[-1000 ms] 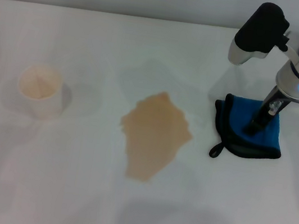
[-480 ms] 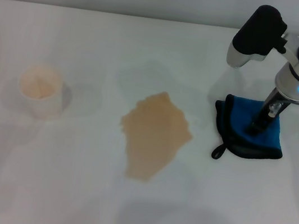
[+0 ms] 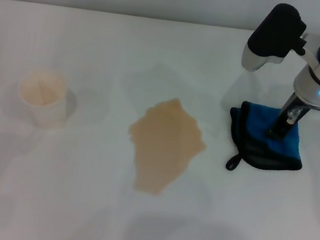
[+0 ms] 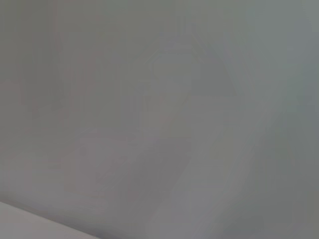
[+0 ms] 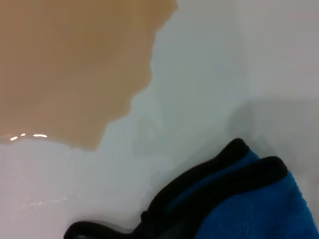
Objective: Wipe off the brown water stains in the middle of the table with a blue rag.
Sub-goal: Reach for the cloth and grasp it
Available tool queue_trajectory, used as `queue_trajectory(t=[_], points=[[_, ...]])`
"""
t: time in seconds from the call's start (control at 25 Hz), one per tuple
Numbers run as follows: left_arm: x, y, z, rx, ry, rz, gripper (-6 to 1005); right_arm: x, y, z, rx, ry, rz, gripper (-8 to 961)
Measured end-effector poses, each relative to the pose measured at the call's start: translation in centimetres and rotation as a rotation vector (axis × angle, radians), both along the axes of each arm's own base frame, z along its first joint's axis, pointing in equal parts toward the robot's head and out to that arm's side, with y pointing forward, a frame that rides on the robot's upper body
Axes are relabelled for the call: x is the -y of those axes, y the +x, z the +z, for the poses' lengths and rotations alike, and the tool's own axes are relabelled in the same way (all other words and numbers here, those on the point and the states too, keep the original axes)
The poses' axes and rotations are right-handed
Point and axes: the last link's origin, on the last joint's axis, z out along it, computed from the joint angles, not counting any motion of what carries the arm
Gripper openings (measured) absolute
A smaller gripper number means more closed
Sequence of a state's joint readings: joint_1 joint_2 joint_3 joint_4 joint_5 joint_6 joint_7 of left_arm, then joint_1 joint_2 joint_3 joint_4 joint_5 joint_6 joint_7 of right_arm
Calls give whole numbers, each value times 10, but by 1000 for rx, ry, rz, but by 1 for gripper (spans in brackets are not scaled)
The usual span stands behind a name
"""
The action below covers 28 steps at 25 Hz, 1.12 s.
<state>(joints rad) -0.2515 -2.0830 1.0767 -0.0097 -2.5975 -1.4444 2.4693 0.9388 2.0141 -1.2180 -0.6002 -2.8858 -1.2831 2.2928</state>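
No higher than before, right claw presses on folded bright blue rag; claw aperture cannot be told. Tan-brown jagged stain lies apart on white matte tabletop.

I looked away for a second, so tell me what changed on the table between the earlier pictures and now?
Very little. The right gripper stays planted on the blue rag, with its arm shifted only slightly. The rag's black loop swung a touch toward the rag's right. The brown water stains, the paper cup and the table are unchanged. The left gripper is out of view.
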Motion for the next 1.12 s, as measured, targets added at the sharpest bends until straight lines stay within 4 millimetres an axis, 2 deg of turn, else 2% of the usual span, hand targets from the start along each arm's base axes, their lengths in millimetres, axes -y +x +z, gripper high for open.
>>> queue_trajectory(t=[0.08,0.32,1.12], points=[[0,0,0,-1,0,-1,876,1,-1,0,-2,-4,-3,47],[-1,0,1,-2,3,-2,876,2,-2,-1,-10,-13,-11,10],[2,-2,1,-3,-1,5,876,3,-3,-5,-6,-23,7,107]])
